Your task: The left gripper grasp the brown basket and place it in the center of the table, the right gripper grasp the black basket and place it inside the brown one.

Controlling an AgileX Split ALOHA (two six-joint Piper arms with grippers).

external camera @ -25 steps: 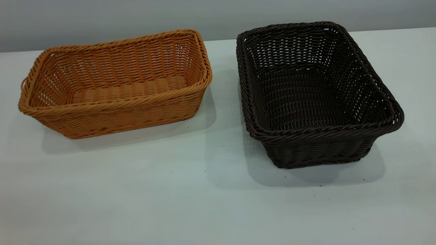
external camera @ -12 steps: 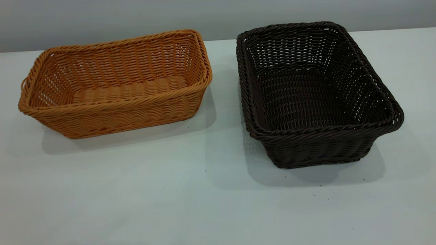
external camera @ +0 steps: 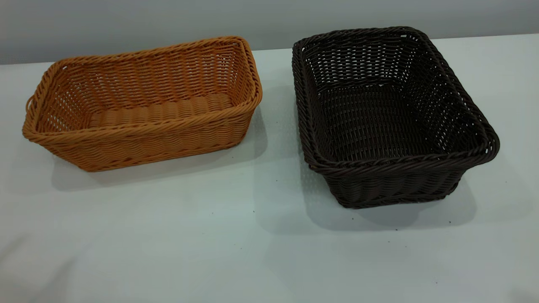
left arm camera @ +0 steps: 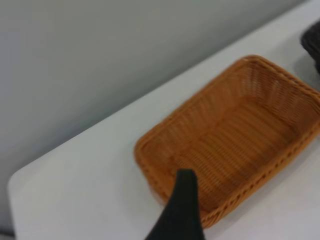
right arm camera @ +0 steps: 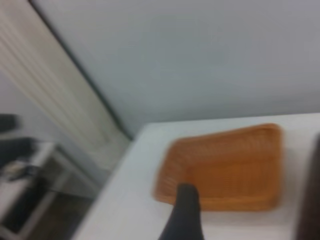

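The brown basket stands on the white table at the left, and the black basket stands at the right. Both are upright, empty and apart. Neither gripper shows in the exterior view. In the left wrist view a black part of my left gripper hangs above the near rim of the brown basket, clear of it. In the right wrist view a black part of my right gripper is high over the table, with the brown basket beyond and the black basket's edge at the side.
A grey wall runs behind the table's far edge. The table's left end and corner show in the left wrist view. Beyond that end, the right wrist view shows floor and furniture.
Both baskets stay where they were. A faint shadow has come onto the table's near left corner in the exterior view.
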